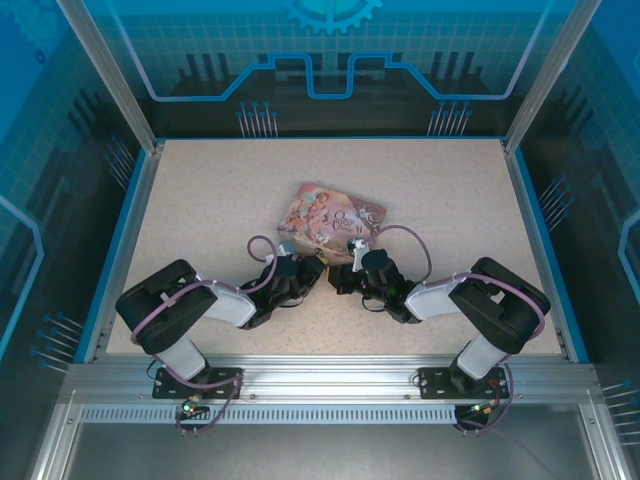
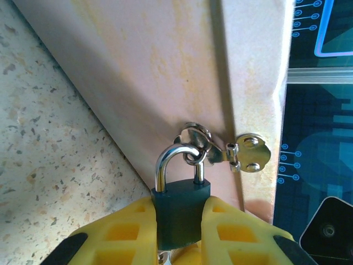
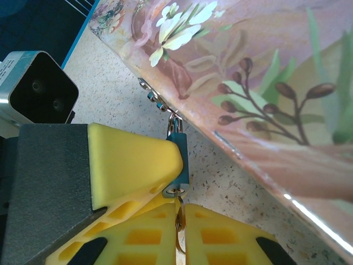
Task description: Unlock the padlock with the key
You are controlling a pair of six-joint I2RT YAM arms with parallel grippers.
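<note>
Jaws of the left gripper point(image 2: 180, 205) were found closed to a narrow gap on the padlock point(image 2: 180, 221), the yellow fingers point(image 2: 129, 232) pressing its dark blue body from both sides. The silvery shackle point(image 2: 165, 163) was shut and passed through the ring of the hasp point(image 2: 248, 152) on the side wall of the pink tin point(image 2: 165, 66), which rested on the speckled bench point(image 2: 38, 138). Judgement: this hold fixed the lock body against swinging on the hasp and presented its keyhole end to the opposite arm.

Jaws of the right gripper point(image 3: 181, 210) stood almost fully closed, with only a slit between them. A thin metal piece, taken to be the key point(image 3: 178, 221), sat pinched in that slit and ran up to the keyhole end of the padlock. How deep it had entered could not be determined. Judgement: the key was gripped in line with the lock so that a wrist rotation would turn it.

From the top camera, both grippers met tip to tip just beside the near edge of the tin. With the shackle showing closed, the lock was assessed as not yet released. Seating or turning the key was judged to be the step in hand.
</note>
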